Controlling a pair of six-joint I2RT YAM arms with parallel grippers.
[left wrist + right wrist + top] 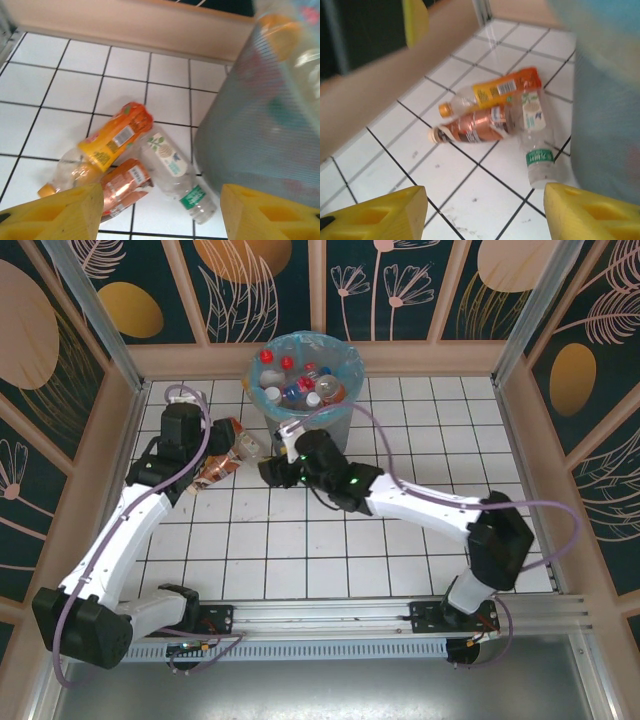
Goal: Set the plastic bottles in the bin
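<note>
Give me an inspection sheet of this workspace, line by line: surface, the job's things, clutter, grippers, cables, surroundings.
Surface: white tiled table with black grid lines and a few small dark specks.
Job's things: bin at the far edge, holding several bottles. Three more lie beside it on the tiles: orange-labelled bottle, copper-labelled bottle, clear bottle.
Clutter: nothing seen.
Grippers: left gripper and right gripper are both open and empty, facing the three loose bottles.
Cables: purple cables run along both arms; one passes the bin's front.
Surroundings: wood-framed walls with dark floral panels; metal rail at the near edge.
</note>
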